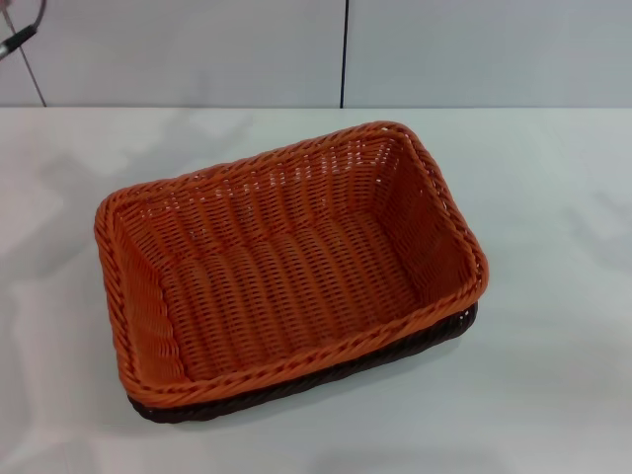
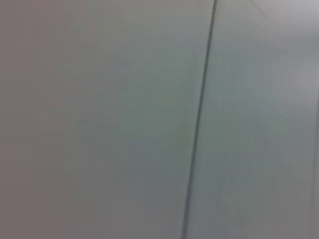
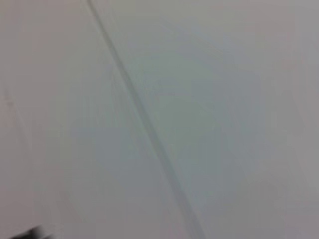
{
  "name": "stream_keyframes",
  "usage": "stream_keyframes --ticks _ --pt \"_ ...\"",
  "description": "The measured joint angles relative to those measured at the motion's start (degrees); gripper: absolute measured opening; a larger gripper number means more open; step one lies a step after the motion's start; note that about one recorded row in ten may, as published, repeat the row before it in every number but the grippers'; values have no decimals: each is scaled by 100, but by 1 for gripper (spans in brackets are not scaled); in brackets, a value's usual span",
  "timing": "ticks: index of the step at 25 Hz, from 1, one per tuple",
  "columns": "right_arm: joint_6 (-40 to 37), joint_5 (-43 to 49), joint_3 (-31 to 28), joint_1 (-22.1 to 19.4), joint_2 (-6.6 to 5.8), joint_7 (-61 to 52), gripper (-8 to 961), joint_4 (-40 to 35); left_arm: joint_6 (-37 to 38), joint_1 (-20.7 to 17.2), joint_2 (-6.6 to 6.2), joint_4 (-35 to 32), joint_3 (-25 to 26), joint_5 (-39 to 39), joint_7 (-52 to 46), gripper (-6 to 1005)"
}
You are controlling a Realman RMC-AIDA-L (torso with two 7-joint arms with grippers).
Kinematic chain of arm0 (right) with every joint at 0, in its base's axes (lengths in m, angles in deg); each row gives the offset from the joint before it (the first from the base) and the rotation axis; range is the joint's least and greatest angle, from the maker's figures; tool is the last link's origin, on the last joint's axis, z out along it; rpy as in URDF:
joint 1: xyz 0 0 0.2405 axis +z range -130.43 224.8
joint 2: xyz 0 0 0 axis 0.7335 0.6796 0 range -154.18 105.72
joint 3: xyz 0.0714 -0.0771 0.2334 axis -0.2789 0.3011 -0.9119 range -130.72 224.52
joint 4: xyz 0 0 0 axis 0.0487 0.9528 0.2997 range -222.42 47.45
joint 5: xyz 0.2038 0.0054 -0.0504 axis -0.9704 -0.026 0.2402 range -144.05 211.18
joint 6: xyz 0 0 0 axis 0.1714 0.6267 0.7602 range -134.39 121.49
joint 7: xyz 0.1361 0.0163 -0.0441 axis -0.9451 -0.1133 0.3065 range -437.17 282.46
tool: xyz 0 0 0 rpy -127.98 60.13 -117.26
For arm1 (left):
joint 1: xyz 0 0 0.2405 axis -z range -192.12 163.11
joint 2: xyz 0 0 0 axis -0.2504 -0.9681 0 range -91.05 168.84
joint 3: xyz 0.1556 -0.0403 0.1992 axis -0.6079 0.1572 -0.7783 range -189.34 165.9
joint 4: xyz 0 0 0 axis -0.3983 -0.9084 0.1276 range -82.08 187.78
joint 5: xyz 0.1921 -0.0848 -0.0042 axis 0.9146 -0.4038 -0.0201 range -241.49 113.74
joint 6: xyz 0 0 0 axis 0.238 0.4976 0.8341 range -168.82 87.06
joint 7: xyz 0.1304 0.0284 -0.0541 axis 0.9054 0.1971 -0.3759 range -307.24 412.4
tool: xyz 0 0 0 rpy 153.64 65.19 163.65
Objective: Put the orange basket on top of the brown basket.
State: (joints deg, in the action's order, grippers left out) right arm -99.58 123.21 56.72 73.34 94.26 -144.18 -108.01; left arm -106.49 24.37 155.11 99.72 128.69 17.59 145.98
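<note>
Neither claw of mine shows; orange basket (image 1: 286,262) sits nested in brown basket (image 1: 415,346) on the worktop (image 1: 553,395), so I'd leave it alone

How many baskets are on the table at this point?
2. The orange basket sits nested on top of the brown basket, of which only a dark strip shows under its near and right edges. Neither gripper is in view.

Orange basket (image 1: 286,267), dark brown basket (image 1: 395,355)
</note>
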Motion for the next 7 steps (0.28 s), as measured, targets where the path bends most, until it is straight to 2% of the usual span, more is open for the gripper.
stream_keyframes --ticks 1,3,7 --pt "109 -148 -5 -17 -2 56 705 -180 -47 -122 132 -34 262 -183 329 859" --pt "410 -517 -15 -39 -6 311 718 -412 -82 -181 152 -103 321 -307 466 859" --pt "937 -1249 -18 -16 -41 985 718 -462 -324 -559 169 -754 434 -1497 1283 859"
